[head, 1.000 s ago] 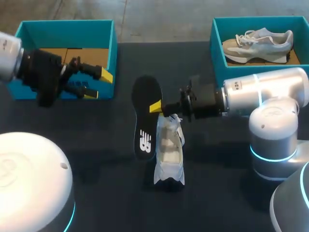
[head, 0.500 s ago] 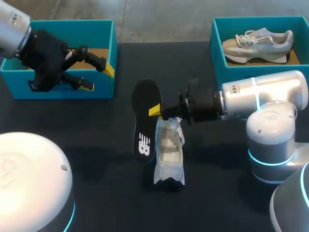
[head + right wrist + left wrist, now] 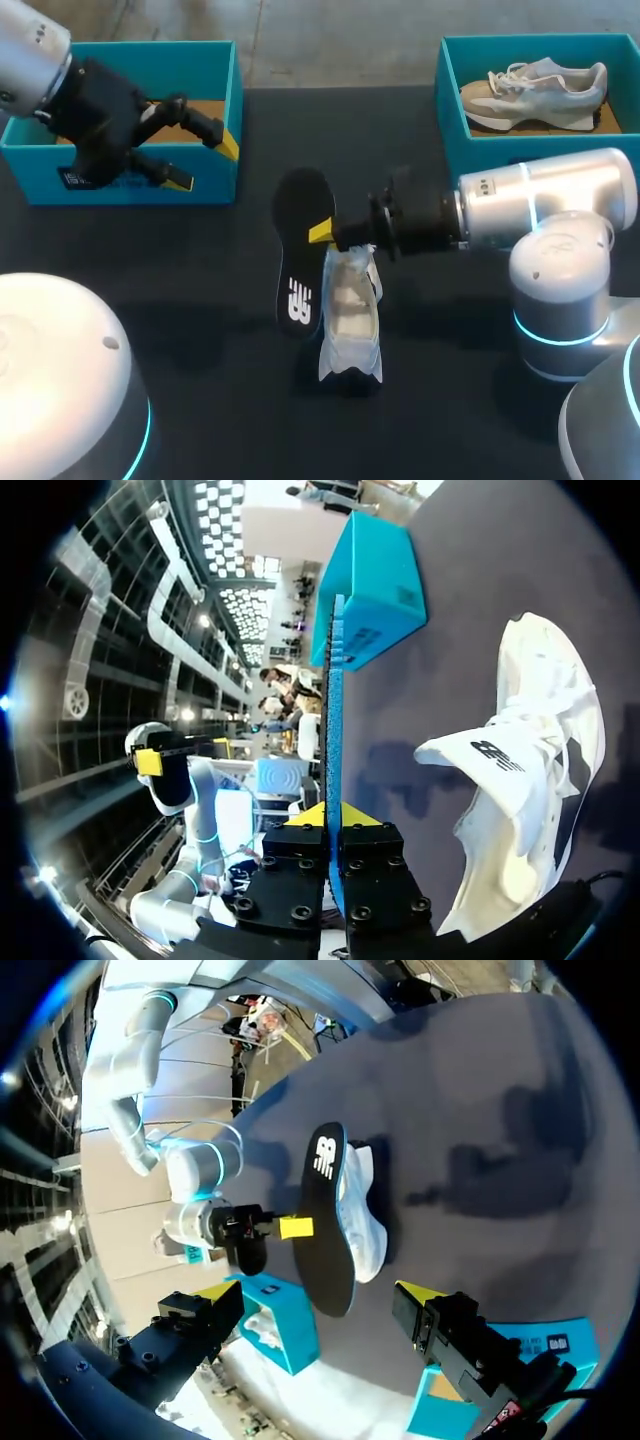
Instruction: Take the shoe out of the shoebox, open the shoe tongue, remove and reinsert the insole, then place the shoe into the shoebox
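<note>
Black insole (image 3: 303, 250) is pinched by one edge in the right gripper (image 3: 322, 232), just beside the shoe (image 3: 350, 315) on the table (image 3: 230, 400). So thin a hold could let it swivel or slip during reinsertion. Only the right wrist view shows the tongue lifted open. The left gripper (image 3: 200, 167) hangs spread, well apart.

left gripper (image 3: 203, 164) turned a little, nearly in place, over the left shoebox (image 3: 135, 48); insole (image 3: 303, 240) possibly shifted slightly.
</note>
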`<act>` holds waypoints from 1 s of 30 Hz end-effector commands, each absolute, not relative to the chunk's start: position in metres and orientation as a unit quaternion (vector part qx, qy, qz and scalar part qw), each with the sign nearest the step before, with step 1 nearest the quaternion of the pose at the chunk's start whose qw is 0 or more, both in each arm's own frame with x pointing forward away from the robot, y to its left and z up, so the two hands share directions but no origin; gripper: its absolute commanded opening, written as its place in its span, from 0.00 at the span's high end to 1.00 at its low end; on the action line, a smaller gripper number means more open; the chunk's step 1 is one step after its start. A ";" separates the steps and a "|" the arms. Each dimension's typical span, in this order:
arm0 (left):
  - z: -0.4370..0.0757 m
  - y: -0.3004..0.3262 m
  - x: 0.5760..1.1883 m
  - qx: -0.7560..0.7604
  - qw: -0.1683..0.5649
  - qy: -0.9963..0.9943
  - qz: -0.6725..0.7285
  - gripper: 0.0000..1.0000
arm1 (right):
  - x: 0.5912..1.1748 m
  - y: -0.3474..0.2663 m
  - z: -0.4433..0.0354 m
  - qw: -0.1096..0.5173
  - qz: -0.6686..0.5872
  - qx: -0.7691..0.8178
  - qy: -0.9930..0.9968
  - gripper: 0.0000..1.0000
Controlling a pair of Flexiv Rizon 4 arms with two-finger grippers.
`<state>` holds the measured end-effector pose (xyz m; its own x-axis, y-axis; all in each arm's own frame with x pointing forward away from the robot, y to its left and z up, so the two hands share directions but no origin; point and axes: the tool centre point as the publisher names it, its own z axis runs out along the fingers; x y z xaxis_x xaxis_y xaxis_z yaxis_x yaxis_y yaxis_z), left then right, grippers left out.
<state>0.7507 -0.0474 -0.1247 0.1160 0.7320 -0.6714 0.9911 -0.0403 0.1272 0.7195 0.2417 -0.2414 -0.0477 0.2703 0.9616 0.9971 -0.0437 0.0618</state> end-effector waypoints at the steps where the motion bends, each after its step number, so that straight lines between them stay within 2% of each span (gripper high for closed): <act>1: -0.121 -0.060 0.763 0.694 0.260 0.637 -0.214 0.00 | 0.716 0.239 -0.243 0.396 -0.454 -0.567 -0.562 1.00; 19: -0.120 -0.083 0.789 0.701 0.157 0.672 -0.178 0.00 | 0.716 0.238 -0.254 0.390 -0.436 -0.592 -0.554 1.00; 30: -0.125 -0.105 0.799 0.719 0.056 0.680 -0.134 0.00 | 0.716 0.239 -0.259 0.395 -0.424 -0.602 -0.549 1.00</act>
